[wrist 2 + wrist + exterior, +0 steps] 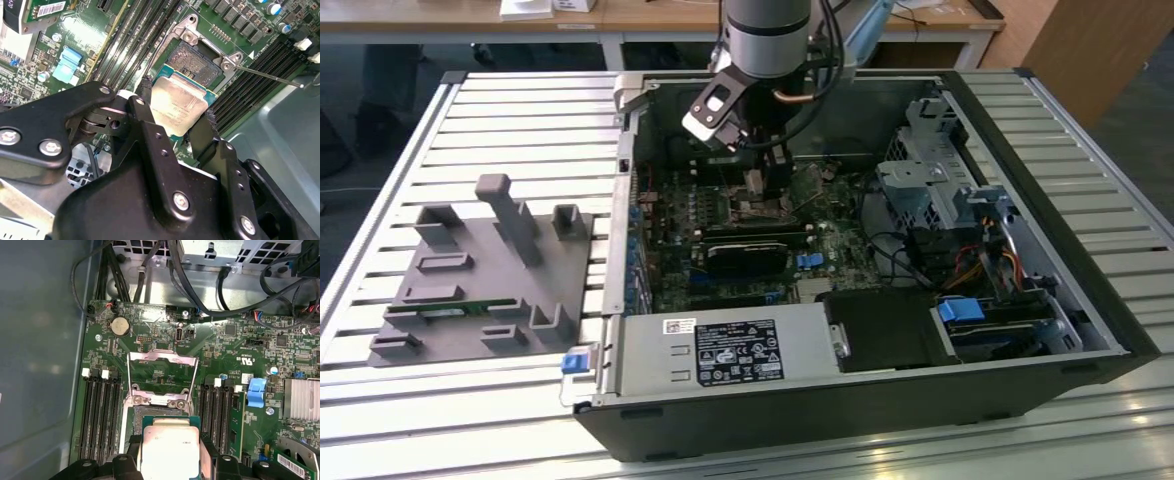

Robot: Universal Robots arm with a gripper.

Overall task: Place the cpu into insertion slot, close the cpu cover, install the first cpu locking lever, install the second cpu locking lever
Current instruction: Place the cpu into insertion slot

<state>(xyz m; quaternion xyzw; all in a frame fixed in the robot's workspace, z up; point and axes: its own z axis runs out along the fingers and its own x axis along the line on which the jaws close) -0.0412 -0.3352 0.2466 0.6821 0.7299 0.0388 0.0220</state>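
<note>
The cpu (170, 452) is cut off by the first wrist view's edge and hides part of the insertion slot (159, 411). The gripper (176, 102), upper middle in the exterior view, clamps the cpu's edges. The cpu cover (161, 358) stands raised.

The gripper (769, 180) hangs inside the open computer case (854, 410) above the circuit board (707, 207); a grey rack (467, 300) lies at the exterior view's left

You have the flat square silver-grey metal-topped chip (177, 105) held close beside the dark square silvery-rimmed socket (197, 62), which lies bare; the thin silvery window frame (160, 356) is swung open.
</note>
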